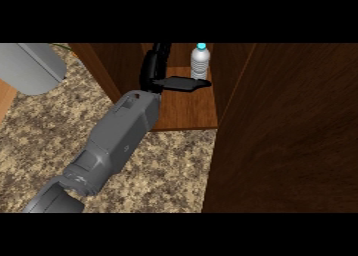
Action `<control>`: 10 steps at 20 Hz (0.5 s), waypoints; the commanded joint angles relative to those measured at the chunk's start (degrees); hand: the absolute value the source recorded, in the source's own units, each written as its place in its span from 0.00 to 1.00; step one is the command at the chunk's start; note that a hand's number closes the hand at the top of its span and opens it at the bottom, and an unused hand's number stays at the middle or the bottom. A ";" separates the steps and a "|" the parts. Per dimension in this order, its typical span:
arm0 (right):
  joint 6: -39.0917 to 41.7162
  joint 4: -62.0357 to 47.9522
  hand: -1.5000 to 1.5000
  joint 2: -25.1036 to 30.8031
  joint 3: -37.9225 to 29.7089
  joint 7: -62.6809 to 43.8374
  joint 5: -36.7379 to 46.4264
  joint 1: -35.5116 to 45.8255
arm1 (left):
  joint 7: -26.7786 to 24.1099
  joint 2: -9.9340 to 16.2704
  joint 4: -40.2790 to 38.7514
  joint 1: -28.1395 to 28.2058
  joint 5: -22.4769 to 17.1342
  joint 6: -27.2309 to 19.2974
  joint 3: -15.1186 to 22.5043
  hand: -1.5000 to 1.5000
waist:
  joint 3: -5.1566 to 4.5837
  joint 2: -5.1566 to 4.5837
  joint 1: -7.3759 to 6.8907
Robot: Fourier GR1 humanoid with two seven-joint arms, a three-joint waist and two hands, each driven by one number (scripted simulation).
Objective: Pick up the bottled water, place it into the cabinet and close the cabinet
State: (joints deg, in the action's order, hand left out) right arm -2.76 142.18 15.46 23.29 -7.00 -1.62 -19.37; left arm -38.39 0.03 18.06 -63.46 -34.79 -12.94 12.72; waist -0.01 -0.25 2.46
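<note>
The bottle stands upright on the cabinet shelf, door open. The left hand reaches inside, fingers straight, thumb beside the bottle, holding nothing.

Head camera, looking steeply down at the counter

A single view, from above and in front of the open cabinet: its shelf sits at upper centre, its dark door fills the right side close to the lens, speckled counter spreads left, and one forearm enters from the lower edge.
</note>
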 commanded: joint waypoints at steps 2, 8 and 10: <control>0.35 5.29 0.00 0.59 -1.39 -1.10 -1.05 -3.24 | 2.74 -0.03 10.36 6.90 -2.19 2.08 3.66 0.00 | 0.03 0.71 -1.78; -2.18 5.01 0.00 -0.95 0.40 -7.84 2.49 2.70 | 6.08 -0.03 23.84 17.25 -0.83 -1.05 6.74 1.00 | -0.02 0.85 -3.62; -1.20 5.37 0.00 -0.36 2.25 -4.62 3.63 -0.02 | 9.85 1.87 31.07 20.80 -0.82 -2.29 8.00 1.00 | 0.01 1.02 -3.55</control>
State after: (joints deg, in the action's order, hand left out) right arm -3.66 142.38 14.72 24.09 -9.12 -1.04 -18.52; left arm -32.85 0.40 39.00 -48.75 -36.13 -13.78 18.99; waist -0.01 0.53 -0.31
